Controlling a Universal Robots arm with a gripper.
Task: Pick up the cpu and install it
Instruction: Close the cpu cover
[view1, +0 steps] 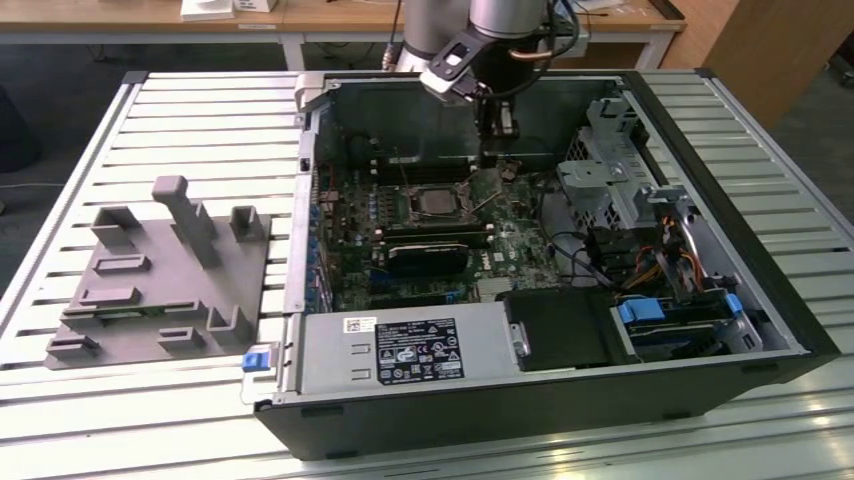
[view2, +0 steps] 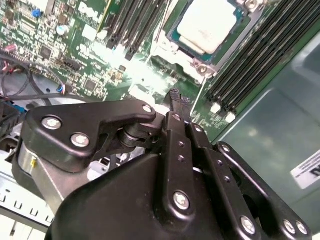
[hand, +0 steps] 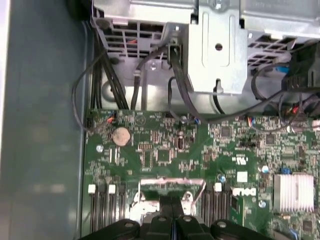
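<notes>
The black two-fingered gripper (view2: 176, 97) hovers with fingers pressed together and empty, seemingly because the small silvery-grey square cpu (view2: 210, 25) already lies flat inside the metal-framed socket (view2: 204, 65) on the green motherboard (view2: 75, 45), just beyond and below its fingertips

Cpu (view2: 210, 25) in socket (view2: 202, 67) inside case (view1: 534, 420); tray (view1: 147, 300) at exterior view's left.

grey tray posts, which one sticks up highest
The middle post of the grey tray: in the exterior view it rises well above the shorter posts on either side.
</notes>
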